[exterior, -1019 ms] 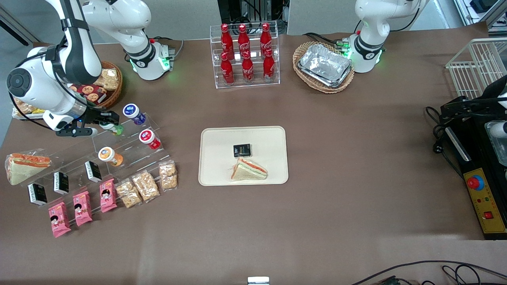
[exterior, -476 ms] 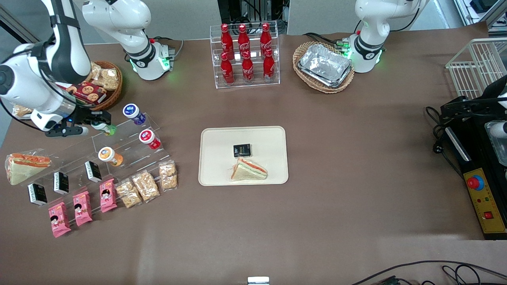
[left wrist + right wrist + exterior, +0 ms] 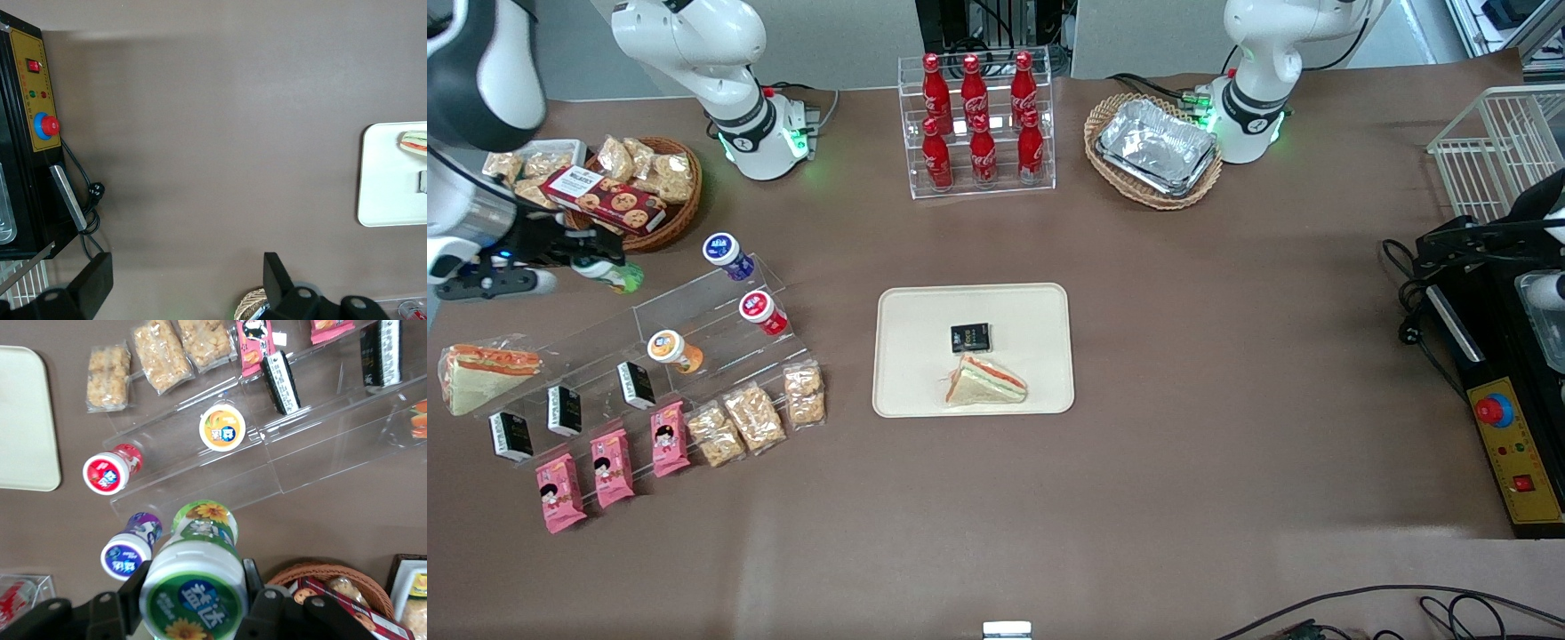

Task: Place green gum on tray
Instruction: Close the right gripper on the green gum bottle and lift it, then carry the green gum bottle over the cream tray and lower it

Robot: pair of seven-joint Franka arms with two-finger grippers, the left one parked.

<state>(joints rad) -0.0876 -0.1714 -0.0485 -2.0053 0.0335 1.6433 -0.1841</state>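
My gripper point(image 3: 596, 268) is shut on the green gum point(image 3: 615, 276), holding it in the air at the working arm's end of the table, above the clear display steps point(image 3: 694, 320) and near the wicker snack basket point(image 3: 660, 191). In the right wrist view the green gum point(image 3: 198, 577) fills the space between the two black fingers point(image 3: 252, 583), its white-rimmed green cap facing the camera. The cream tray point(image 3: 907, 313) lies mid-table, well off toward the parked arm; it holds a sandwich wedge point(image 3: 985, 382) and a small black packet point(image 3: 969, 337). One edge of the tray point(image 3: 27, 420) shows in the wrist view.
On the clear steps stand a blue-capped bottle point(image 3: 723, 252), a red-capped one point(image 3: 759, 309) and an orange-capped one point(image 3: 669, 347), with black packets, pink packets and snack bars nearer the camera. A wrapped sandwich point(image 3: 480, 373), a cola rack point(image 3: 978, 124) and a foil tray in a basket point(image 3: 1154, 149) are also present.
My gripper has lifted the green gum off the display steps and carried it up and outward toward the working arm's edge of the table, uncovering the snack basket.
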